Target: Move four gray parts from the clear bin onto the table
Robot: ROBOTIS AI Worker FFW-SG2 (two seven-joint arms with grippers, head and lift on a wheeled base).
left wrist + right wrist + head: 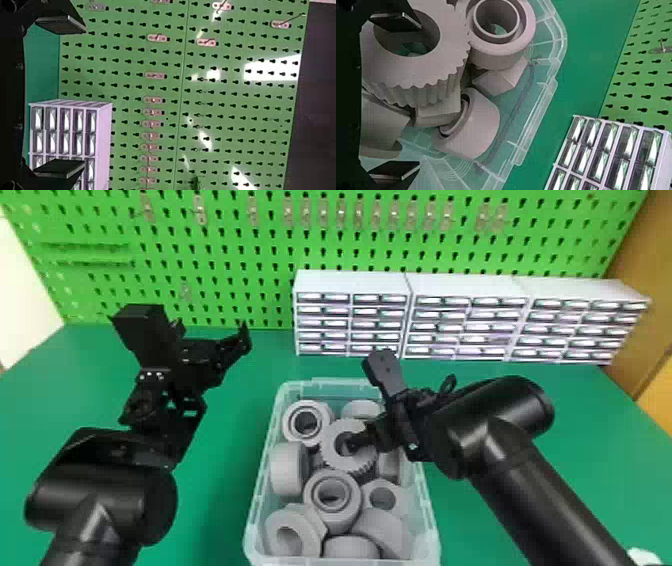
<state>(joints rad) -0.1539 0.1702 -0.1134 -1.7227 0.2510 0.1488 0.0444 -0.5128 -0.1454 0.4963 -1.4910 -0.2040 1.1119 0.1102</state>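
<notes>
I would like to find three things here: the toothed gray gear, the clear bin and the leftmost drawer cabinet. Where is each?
Toothed gray gear (328, 444): head view, on its flat face beside the hole.
Clear bin (561, 37): right wrist view, on its rim at a corner.
Leftmost drawer cabinet (350, 281): head view, on its top.

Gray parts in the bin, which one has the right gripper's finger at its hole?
The toothed gear on top, just right of the bin's far left ring; the right gripper is at no other visible hole.
</notes>
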